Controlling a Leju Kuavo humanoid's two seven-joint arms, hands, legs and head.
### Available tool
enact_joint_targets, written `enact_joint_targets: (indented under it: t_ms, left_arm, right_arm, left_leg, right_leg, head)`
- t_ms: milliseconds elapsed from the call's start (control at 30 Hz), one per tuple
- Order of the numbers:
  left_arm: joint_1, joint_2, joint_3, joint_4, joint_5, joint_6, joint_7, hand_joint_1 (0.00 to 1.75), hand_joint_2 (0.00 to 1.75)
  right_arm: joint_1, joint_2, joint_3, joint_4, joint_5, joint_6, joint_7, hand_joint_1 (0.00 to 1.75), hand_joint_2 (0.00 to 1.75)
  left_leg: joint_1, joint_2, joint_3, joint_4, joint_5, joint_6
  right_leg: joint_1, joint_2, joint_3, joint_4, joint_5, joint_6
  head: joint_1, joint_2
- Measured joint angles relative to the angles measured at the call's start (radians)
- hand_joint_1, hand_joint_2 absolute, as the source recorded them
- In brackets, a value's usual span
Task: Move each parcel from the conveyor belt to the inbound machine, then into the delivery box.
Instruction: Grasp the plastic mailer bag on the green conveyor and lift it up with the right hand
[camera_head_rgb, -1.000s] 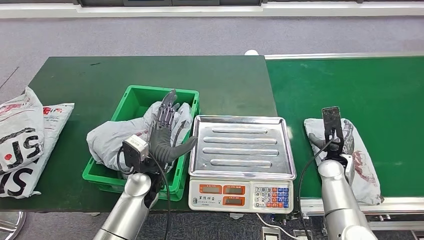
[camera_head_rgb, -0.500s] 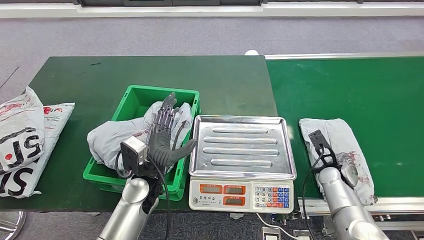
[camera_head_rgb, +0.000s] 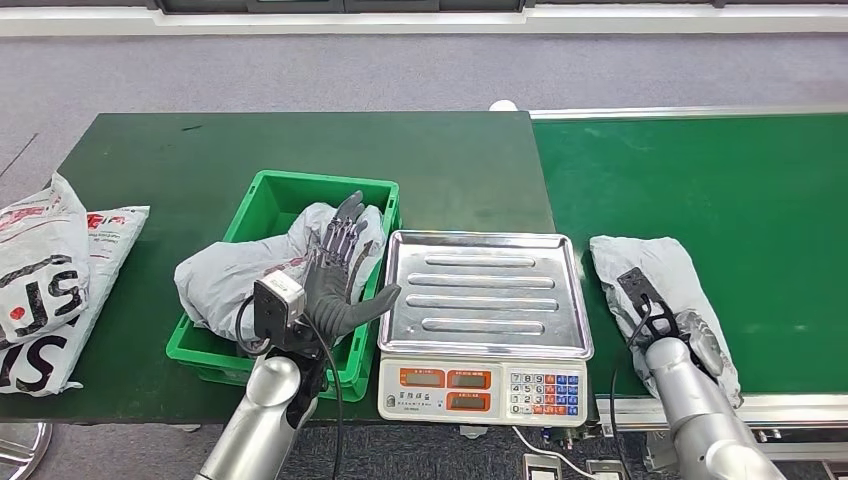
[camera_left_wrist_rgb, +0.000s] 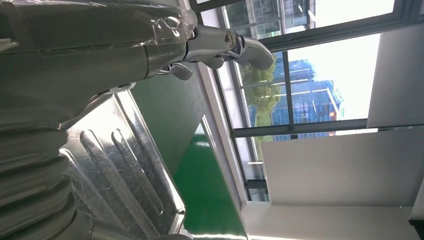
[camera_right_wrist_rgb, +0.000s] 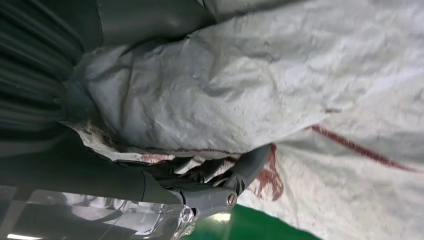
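A crumpled grey parcel (camera_head_rgb: 655, 265) with red markings lies on the green conveyor belt (camera_head_rgb: 720, 180), near its front edge. My right hand (camera_head_rgb: 690, 335) sits on the parcel's near end. In the right wrist view its fingers (camera_right_wrist_rgb: 200, 172) and thumb curl into the parcel's (camera_right_wrist_rgb: 280, 90) edge and grip it. My left hand (camera_head_rgb: 338, 275) hovers open, fingers spread, over a second grey parcel (camera_head_rgb: 225, 275) that lies in the green delivery box (camera_head_rgb: 285, 190). The silver tray of the weighing scale (camera_head_rgb: 485, 295) stands bare between the two hands, and shows beside my left hand (camera_left_wrist_rgb: 100, 55) in the left wrist view.
White printed mail bags (camera_head_rgb: 45, 280) lie at the left end of the dark green table (camera_head_rgb: 300, 140). The scale's display and keypad (camera_head_rgb: 480, 385) face the front edge. Grey floor lies beyond the table and belt.
My right arm has drawn back toward the belt's front edge and dropped onto the parcel's near end, closing on it. The parcel sits slightly further left. My left hand drifted a little right.
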Motion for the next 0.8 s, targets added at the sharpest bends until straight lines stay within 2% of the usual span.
enact_joint_targets:
  t_ms: [67, 200, 400, 567, 800]
  left_arm:
    - [0.0, 0.0, 0.0, 0.001, 0.0, 0.0, 0.0, 0.0, 1.75]
    - [0.0, 0.0, 0.0, 0.001, 0.0, 0.0, 0.0, 0.0, 1.75]
    - [0.001, -0.001, 0.0, 0.002, -0.011, 0.003, 0.002, 0.0, 1.75]
    - [0.006, -0.006, 0.001, 0.0, -0.019, 0.004, 0.007, 0.0, 1.75]
    - [0.024, -0.007, 0.013, -0.026, -0.019, 0.006, 0.015, 0.0, 1.75]
  right_arm:
    - [-0.001, -0.001, -0.003, 0.0, 0.0, 0.0, 0.0, 0.61, 1.75]
    - [-0.004, -0.002, -0.006, 0.001, 0.0, 0.0, 0.0, 1.75, 1.75]
    - [-0.006, -0.002, -0.011, 0.002, 0.014, -0.002, -0.042, 1.75, 1.75]
    - [-0.003, 0.006, -0.022, -0.009, 0.011, -0.023, -0.114, 1.75, 1.75]
    - [0.023, 0.039, -0.054, -0.129, -0.015, -0.128, -0.211, 1.75, 1.75]
  left_leg:
    - [0.0, 0.0, 0.0, 0.0, 0.0, 0.0]
    - [0.0, 0.0, 0.0, 0.0, 0.0, 0.0]
    - [0.0, 0.0, 0.0, 0.0, 0.0, 0.0]
    - [0.0, 0.0, 0.0, 0.0, 0.0, 0.0]
    - [0.0, 0.0, -0.001, 0.0, 0.0, 0.0]
  right_leg:
    - [0.0, 0.0, 0.0, 0.0, 0.0, 0.0]
    - [0.0, 0.0, 0.0, 0.0, 0.0, 0.0]
    - [0.0, 0.0, 0.0, 0.0, 0.0, 0.0]
    - [0.0, 0.0, 0.0, 0.0, 0.0, 0.0]
    - [0.0, 0.0, 0.0, 0.0, 0.0, 0.0]
  head:
    - [0.0, 0.0]
    - [0.0, 0.0]
    - [0.0, 0.0]
    - [0.0, 0.0]
    - [0.0, 0.0]
